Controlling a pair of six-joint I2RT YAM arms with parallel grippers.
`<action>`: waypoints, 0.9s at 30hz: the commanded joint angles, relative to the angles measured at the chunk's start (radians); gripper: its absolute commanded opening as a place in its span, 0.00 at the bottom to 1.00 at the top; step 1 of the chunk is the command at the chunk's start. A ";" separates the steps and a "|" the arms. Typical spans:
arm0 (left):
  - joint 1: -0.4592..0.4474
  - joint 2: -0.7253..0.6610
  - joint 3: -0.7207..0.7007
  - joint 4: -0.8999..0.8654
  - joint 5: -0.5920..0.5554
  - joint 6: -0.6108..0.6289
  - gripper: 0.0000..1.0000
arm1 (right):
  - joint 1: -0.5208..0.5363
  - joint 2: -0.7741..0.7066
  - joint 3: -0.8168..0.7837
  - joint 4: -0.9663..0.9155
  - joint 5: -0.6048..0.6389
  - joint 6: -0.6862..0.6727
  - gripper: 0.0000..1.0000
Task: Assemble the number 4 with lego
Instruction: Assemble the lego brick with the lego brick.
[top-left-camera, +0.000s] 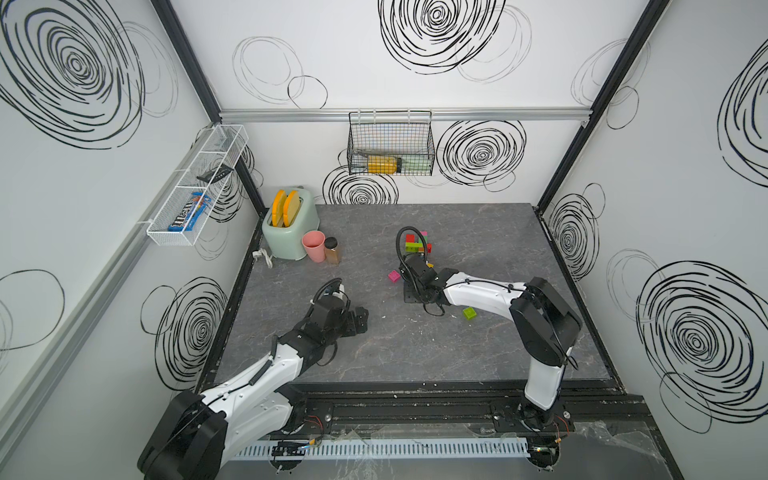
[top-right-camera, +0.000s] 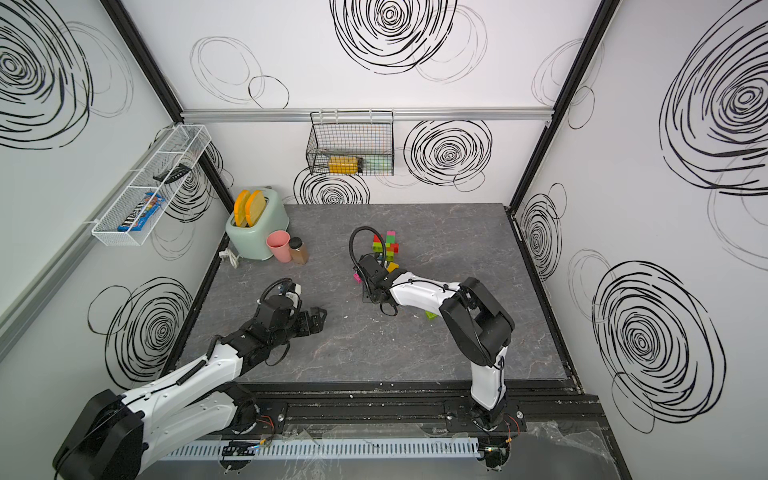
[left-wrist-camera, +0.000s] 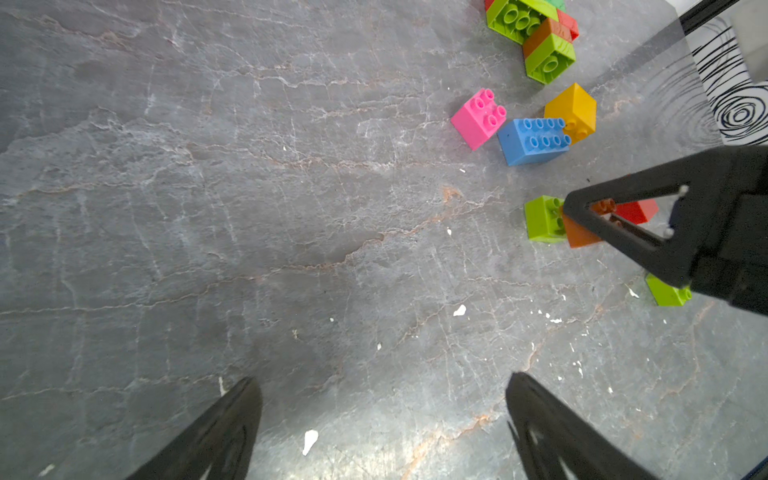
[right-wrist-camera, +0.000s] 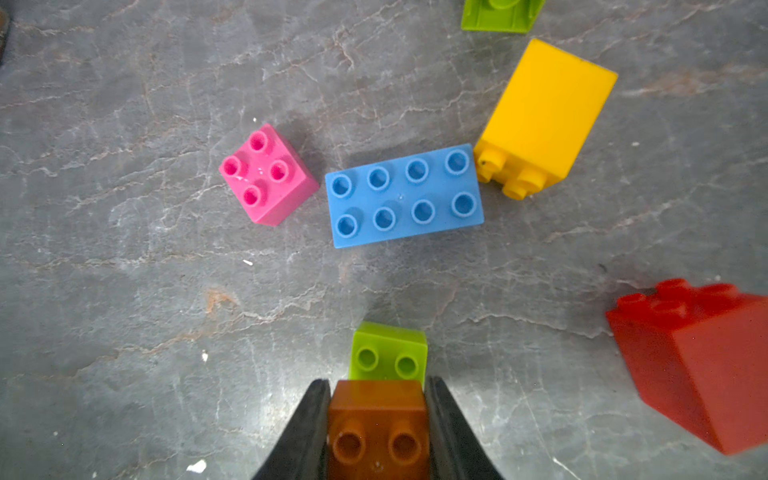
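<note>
Grey stone-look desk (top-left-camera: 415, 340) in a white booth with black swirls; toaster (top-left-camera: 291, 232), cup (top-left-camera: 313, 246) and jar (top-left-camera: 331, 250) at its far left corner. Lego (top-left-camera: 417, 244) sits mid-desk toward the back: a clipped-together clump furthest from me, loose bricks nearer. My right arm (top-left-camera: 478, 291) reaches over the loose ones, right jaws clamped on an orange brick (right-wrist-camera: 378, 428), one on each side. Lime brick (right-wrist-camera: 388, 353) touches the orange one just past the tips; I can't tell if they're clipped together, or if orange is off the desk. Beyond them: blue brick (right-wrist-camera: 405, 195) studs up, pink brick (right-wrist-camera: 268, 174) just beside one end, yellow brick (right-wrist-camera: 544, 112) on its side touching the other end. Red brick (right-wrist-camera: 698, 361) is tipped over, off to the side. Second lime brick (top-left-camera: 470, 313) lies alone by the right arm. Left arm (top-left-camera: 291, 353) hovers over plain desk, well apart from the lego, left jaws spread wide, gripping nothing.
</note>
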 joint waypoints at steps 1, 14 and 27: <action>0.009 0.005 0.006 0.051 -0.005 0.007 0.96 | -0.006 0.032 0.029 -0.024 0.013 0.015 0.00; 0.014 0.017 0.010 0.051 0.001 0.009 0.96 | -0.009 0.110 0.012 -0.080 0.021 0.024 0.00; 0.020 0.021 0.010 0.059 0.007 0.009 0.96 | 0.005 0.058 0.012 -0.094 0.043 0.010 0.00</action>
